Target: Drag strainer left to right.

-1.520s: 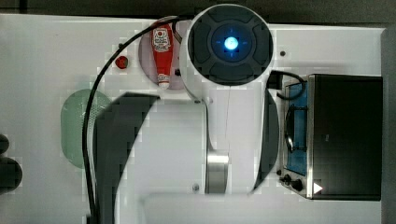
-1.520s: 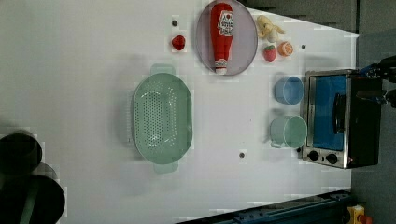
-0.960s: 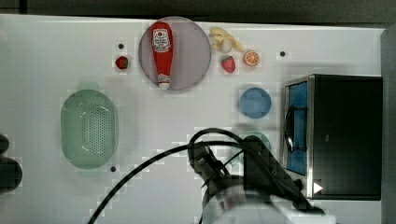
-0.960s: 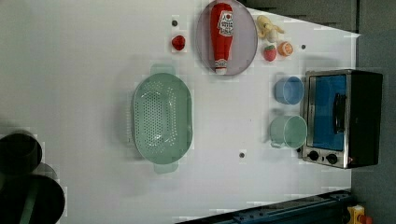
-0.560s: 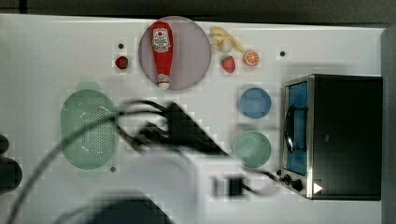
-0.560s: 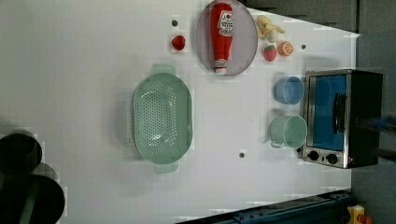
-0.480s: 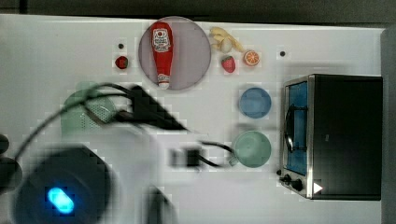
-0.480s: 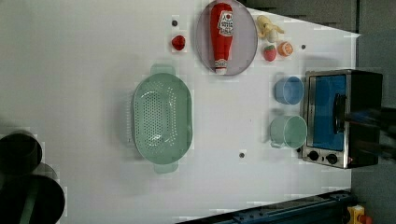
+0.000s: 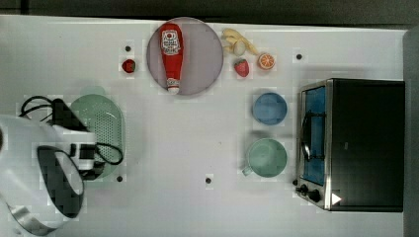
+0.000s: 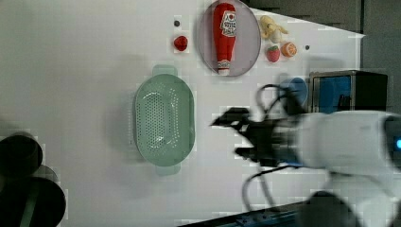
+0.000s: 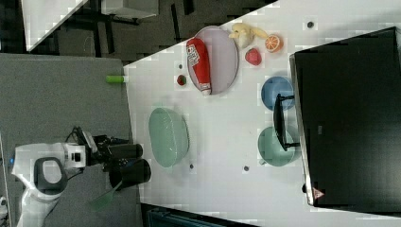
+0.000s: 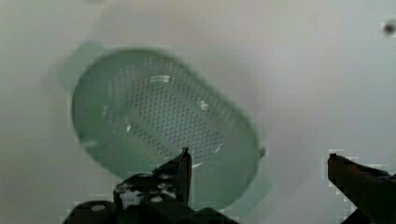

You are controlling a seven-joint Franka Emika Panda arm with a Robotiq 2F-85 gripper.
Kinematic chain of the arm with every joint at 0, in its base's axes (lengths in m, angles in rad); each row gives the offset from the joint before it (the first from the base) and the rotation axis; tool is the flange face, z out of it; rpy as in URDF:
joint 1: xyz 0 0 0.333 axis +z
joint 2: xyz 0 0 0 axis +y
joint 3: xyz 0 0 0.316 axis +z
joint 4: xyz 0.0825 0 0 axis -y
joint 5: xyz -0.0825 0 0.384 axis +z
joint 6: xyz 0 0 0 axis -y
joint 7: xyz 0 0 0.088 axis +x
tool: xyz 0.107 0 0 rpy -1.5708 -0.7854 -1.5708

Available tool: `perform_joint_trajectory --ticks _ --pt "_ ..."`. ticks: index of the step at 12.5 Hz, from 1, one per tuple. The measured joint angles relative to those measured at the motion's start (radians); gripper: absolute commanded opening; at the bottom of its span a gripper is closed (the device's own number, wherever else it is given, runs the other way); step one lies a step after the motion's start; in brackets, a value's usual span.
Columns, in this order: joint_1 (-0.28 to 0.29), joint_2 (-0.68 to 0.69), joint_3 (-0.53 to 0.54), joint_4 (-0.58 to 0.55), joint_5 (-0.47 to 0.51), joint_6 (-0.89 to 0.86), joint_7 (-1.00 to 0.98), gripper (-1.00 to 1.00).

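While the gripper (image 12: 258,161) hangs above the strainer (image 10: 164,118) with its fingers spread wide and grasping nothing, the pale green strainer lies flat on the white table (image 9: 197,207), well apart from the toaster oven (image 9: 363,143) and near the plate (image 9: 207,59) holding the ketchup bottle (image 9: 171,52).

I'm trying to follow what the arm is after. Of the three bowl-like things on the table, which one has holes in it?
The big pale green oval strainer. Its middle is dotted with holes, while the blue bowl and the green mug by the toaster oven are smaller, round and solid.
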Motion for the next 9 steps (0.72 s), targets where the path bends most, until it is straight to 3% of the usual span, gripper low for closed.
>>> perform_joint_trajectory --ticks 4,9 --pt "0.017 0.159 0.074 0.008 -0.047 0.12 0.338 1.0" --pt "0.02 0.372 0.042 0.0 -0.269 0.308 0.696 1.0"
